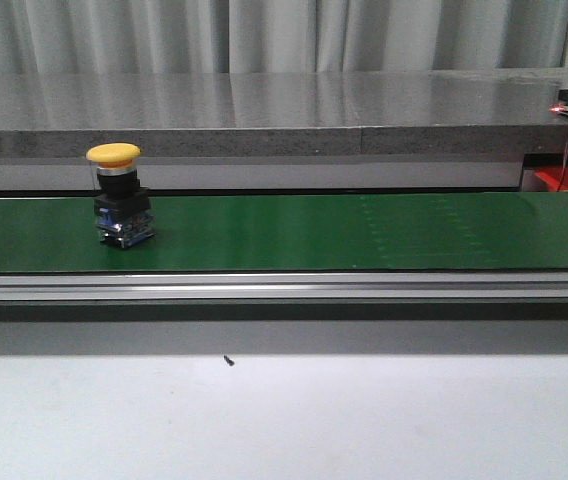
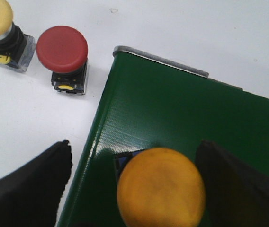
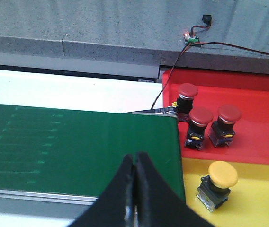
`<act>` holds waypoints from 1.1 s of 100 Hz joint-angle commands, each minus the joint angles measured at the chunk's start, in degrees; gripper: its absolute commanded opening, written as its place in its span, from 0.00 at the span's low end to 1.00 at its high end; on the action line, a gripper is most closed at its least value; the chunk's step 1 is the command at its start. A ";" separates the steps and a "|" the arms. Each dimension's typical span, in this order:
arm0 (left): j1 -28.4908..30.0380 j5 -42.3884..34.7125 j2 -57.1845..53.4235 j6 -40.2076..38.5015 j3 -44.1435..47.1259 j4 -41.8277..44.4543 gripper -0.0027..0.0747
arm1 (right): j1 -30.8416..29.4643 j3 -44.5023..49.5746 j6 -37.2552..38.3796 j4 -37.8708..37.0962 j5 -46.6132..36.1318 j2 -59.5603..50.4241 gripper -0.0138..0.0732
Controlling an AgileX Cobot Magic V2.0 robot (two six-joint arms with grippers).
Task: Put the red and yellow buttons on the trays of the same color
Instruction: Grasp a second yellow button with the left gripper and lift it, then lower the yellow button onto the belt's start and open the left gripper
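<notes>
While the belt [image 1: 364, 232] carries the yellow button [image 1: 119, 195] near its left end, left fingers [image 2: 25, 189] stand wide either side of its cap, not closed; centre, close on the black body. Belt edge close; white desk [image 2: 30, 118] beside. Right fingers [image 3: 134, 189] pressed together, empty, trays nearby

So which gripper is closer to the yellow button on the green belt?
Left. The left gripper is open around the yellow button; the right gripper, shut, hangs over the belt's other end.
</notes>
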 commanded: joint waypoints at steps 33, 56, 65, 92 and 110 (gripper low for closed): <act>-4.06 0.79 -13.19 1.87 1.30 -1.52 0.72 | -0.08 -1.46 -0.56 0.62 -4.16 -0.03 0.02; -8.84 0.68 -21.44 2.49 8.07 -1.52 0.35 | -0.08 -1.46 -0.56 0.62 -4.16 -0.03 0.02; -11.00 0.68 -24.75 3.36 10.88 -1.52 0.12 | -0.08 -1.46 -0.56 0.62 -4.16 -0.03 0.02; -16.20 0.68 -33.65 3.36 17.96 -1.81 0.01 | -0.08 -1.46 -0.56 0.62 -4.16 -0.03 0.02; -18.24 0.79 -39.56 3.36 22.37 -1.81 0.01 | -0.08 -1.46 -0.56 0.62 -4.16 -0.03 0.02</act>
